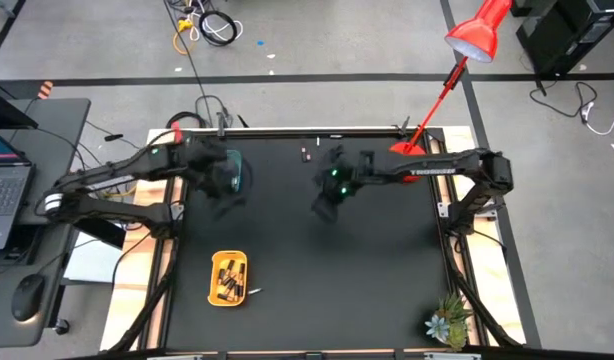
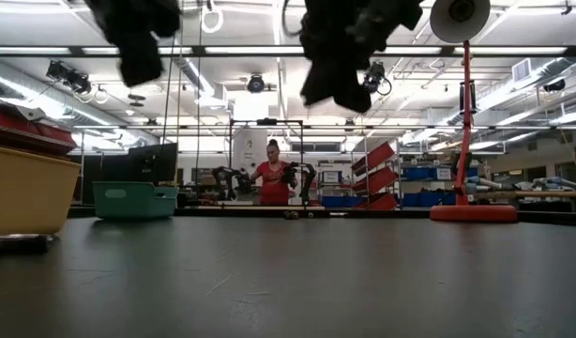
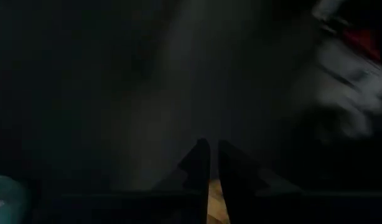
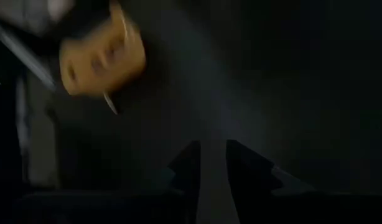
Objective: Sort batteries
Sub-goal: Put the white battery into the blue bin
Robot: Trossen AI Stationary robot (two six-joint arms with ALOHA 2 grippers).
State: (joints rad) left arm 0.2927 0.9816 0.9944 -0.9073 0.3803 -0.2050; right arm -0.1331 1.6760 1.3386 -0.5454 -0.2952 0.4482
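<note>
Batteries lie in the yellow tray, which sits on the black table well toward the near edge from the teal tray. 1 pale battery lies on the table just beside the yellow tray's right edge, and a few more tiny ones lie right of the teal tray, near the far edge.

The left arm reaches in from the left side, elbow bent, with the left gripper raised in the air just over the teal tray. In the left wrist view its fingers stand nearly together, only a thin gap between them, and nothing is held.

The right arm stretches from the right side toward the middle, forearm level, with the right gripper raised well right of the teal tray. Its fingers stand a little apart in the right wrist view, gripping nothing.

A red lamp stands at the far right corner.
</note>
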